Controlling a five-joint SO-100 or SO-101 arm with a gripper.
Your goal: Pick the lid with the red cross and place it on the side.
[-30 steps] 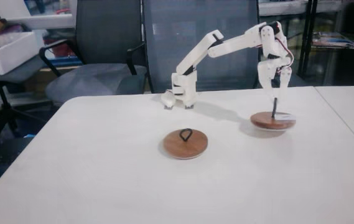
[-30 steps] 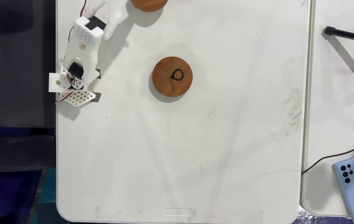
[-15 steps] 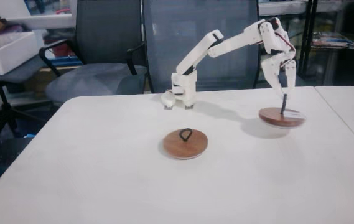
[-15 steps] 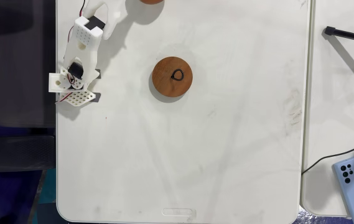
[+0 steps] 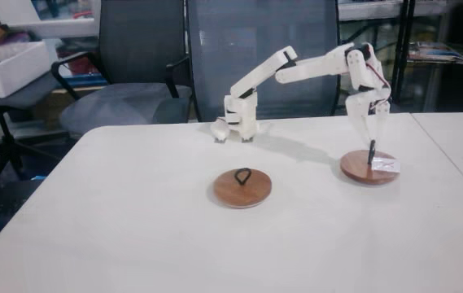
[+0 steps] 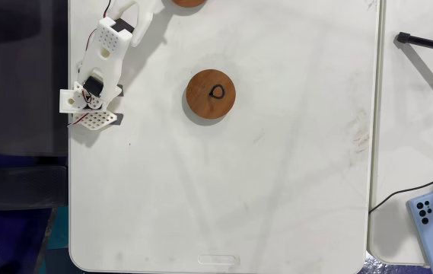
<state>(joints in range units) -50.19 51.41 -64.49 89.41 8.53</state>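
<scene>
- Two wooden lids are seen on the table (image 5: pixel 133 220); the lid with the red cross (image 5: pixel 369 168) rests at the right in the front fixed view, apart from the plain lid (image 5: pixel 242 188).
- Its loop is pinched by the claw (image 5: pixel 370 145).
- Judged nearly done: release and withdrawal are left.

The white worktop (image 6: pixel 277 198) is bare across its near half and along both side edges, wide room for passage. A round brown wooden disc with a black loop handle (image 5: pixel 242 188) lies at mid-worktop. Toward the far right edge in the side fixed view, the wooden lid with a white label (image 5: pixel 369 167) lies under the white arm's fingers (image 5: pixel 371 122). The arm's base (image 5: pixel 239 122) blocks the far edge.
</scene>
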